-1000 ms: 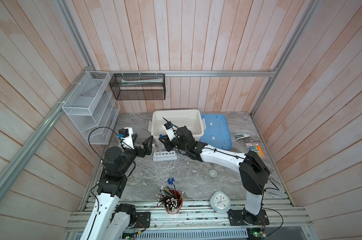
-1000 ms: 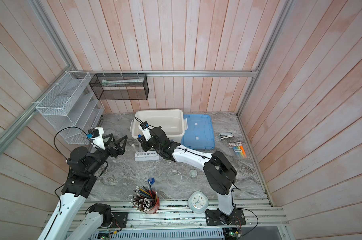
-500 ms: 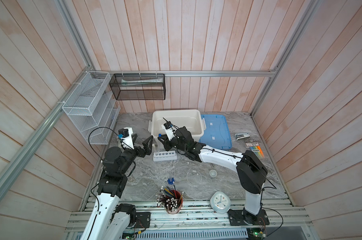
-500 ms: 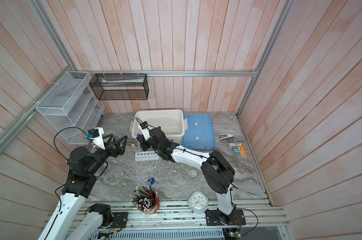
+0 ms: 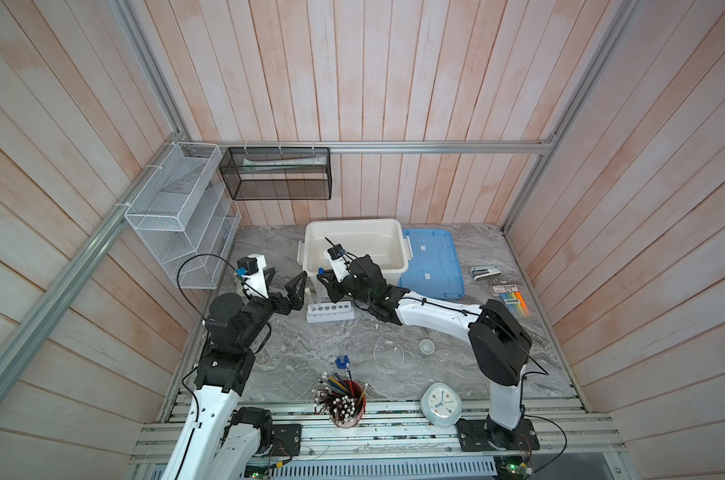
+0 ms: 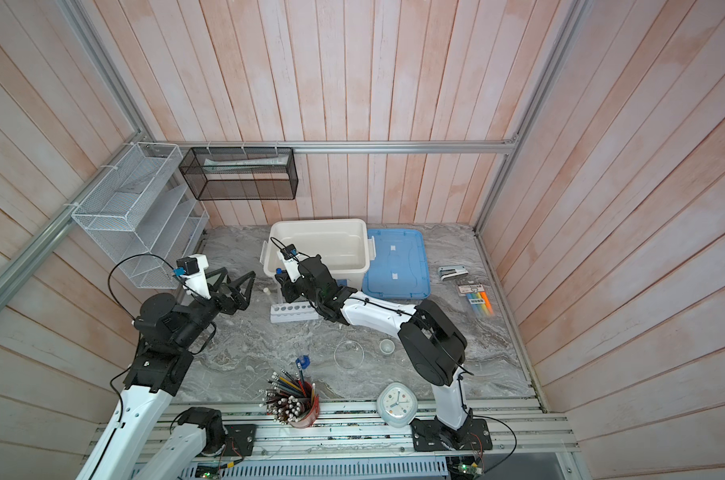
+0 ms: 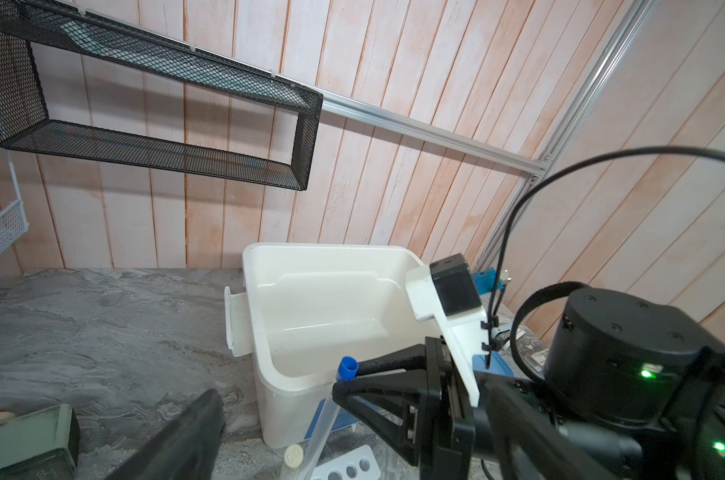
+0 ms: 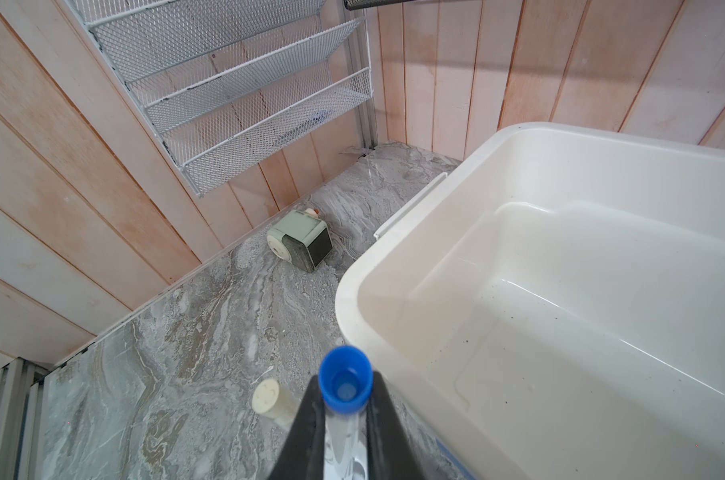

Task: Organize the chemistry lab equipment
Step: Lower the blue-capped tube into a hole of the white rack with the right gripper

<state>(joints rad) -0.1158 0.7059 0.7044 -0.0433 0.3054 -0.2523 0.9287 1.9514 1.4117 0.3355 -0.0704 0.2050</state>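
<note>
Two bystanders sit at the tabletop's near edge: a red cup bristling with pencils [image 5: 344, 401] and a white rounded plastic clock [image 5: 440, 404]. Just behind the cup is a small clear bottle with a blue top [image 5: 342, 360]. Its body is nearly lost against the grey marbled tabletop [image 5: 456, 374], so upright or tipped cannot be told. Toward the right lie a flat round clear dish [image 5: 388, 354], visible only as a faint ring, and a tiny pale cup [image 5: 426, 346], near it but apart.

At mid-table lies a white six-hole plastic rack [image 5: 330, 311], cut off by the frame in the left wrist view. The right gripper [image 8: 344, 434] pinches a thin clear tube with a blue cap [image 8: 345, 382] just below that cap, nearly upright over the rack's left end. The tube's lower end is cut off or too small to make out, so whether it sits in a hole cannot be told. Just beside it stands a second thin tube with a white cap [image 8: 269, 401], its foot equally unclear.

The left gripper [image 5: 283, 279] hangs left of the rack, fingers spread wide, holding nothing; its wrist view shows two blurred fingers [image 7: 178, 440]. Only the wrist views show a pale green box with a dark end [image 8: 300, 240] near the left edge; in both top views the left arm hides it.

Farthest stand a glossy white plastic bin [image 5: 354, 232] and, flat at its right, a blue lid [image 5: 431, 266].
</note>
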